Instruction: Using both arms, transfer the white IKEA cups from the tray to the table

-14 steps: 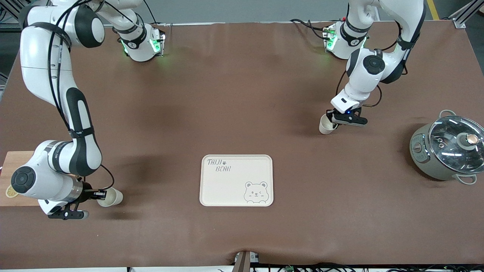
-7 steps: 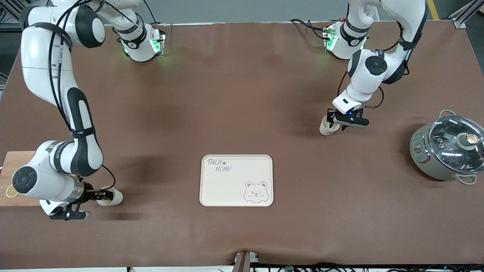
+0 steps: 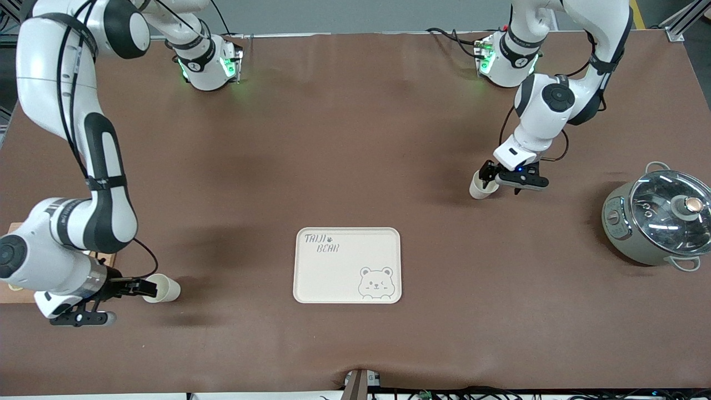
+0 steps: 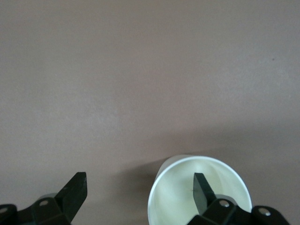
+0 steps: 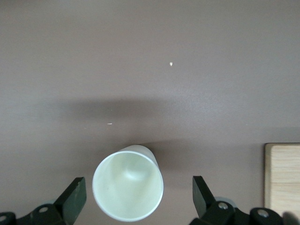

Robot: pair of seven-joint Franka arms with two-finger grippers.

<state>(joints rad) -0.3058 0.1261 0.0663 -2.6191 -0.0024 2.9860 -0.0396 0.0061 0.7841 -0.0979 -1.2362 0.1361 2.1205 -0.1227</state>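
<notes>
One white cup (image 3: 480, 186) stands on the brown table near the left arm's end. My left gripper (image 3: 489, 175) is at it and open. In the left wrist view one finger (image 4: 201, 190) is inside the cup (image 4: 187, 197), the other (image 4: 75, 190) is well outside it, and the gripper's (image 4: 139, 192) jaws stand wide apart. The second white cup (image 3: 162, 289) stands near the right arm's end, beside the wooden board. My right gripper (image 3: 143, 288) is at this cup and open. In the right wrist view the cup (image 5: 127, 187) sits between the gripper's (image 5: 138, 194) fingers, untouched.
A grey lidded pot (image 3: 658, 219) stands at the left arm's end of the table. A wooden board (image 3: 14, 294) lies under the right arm's wrist and also shows in the right wrist view (image 5: 281, 178).
The right arm's wrist has drawn back toward its own end of the table. The left gripper has shifted slightly toward the left arm's end. Both cups stay where they were.
</notes>
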